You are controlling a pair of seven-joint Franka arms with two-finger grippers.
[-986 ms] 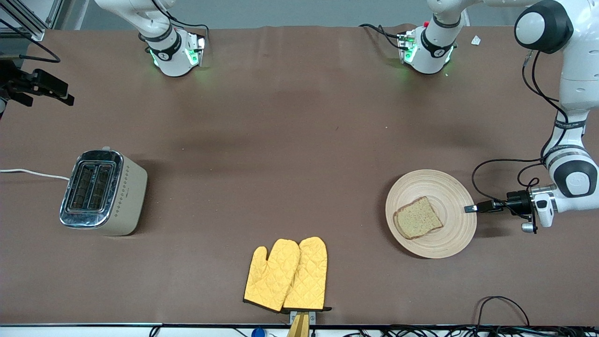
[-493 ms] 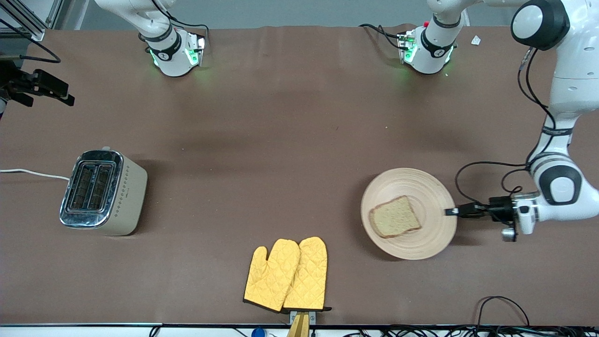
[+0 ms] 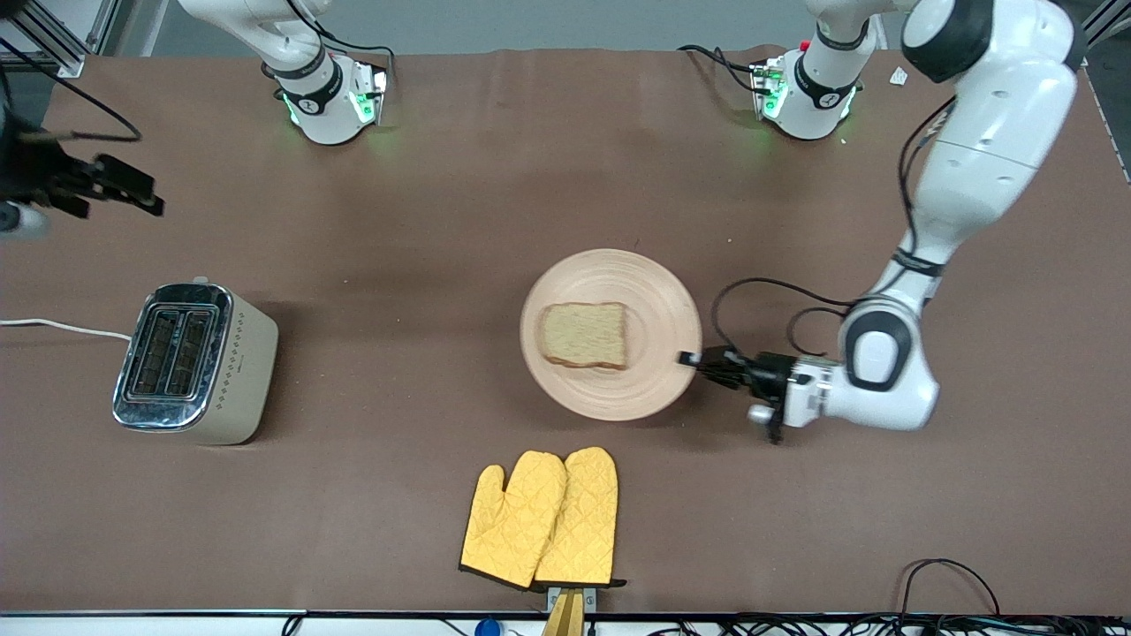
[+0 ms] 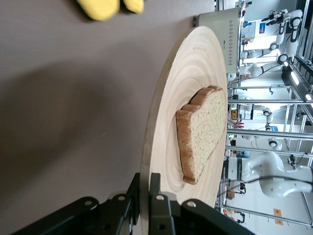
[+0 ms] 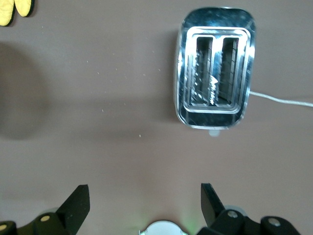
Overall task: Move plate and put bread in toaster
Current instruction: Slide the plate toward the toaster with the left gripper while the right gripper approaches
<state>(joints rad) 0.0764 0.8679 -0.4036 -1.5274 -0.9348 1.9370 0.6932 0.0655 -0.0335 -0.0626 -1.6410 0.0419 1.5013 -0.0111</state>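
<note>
Left gripper [image 3: 694, 359] reaches low — clamped on plate [image 3: 654, 291] rim — right gripper [image 3: 132, 190] spread, moving.

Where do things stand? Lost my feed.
Left hand shut on plate rim, bread aboard. Right hand open above table near toaster. Oven mitts clear of path.

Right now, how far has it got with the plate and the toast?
In hand: the left gripper is shut on the rim of the plate, which is being carried over mid-table with the bread lying on it, above the yellow oven mitts in the front view. Left to do: the bread is not in the toaster, whose slots look empty. The right gripper is open and moving, up over the table by the toaster.
</note>
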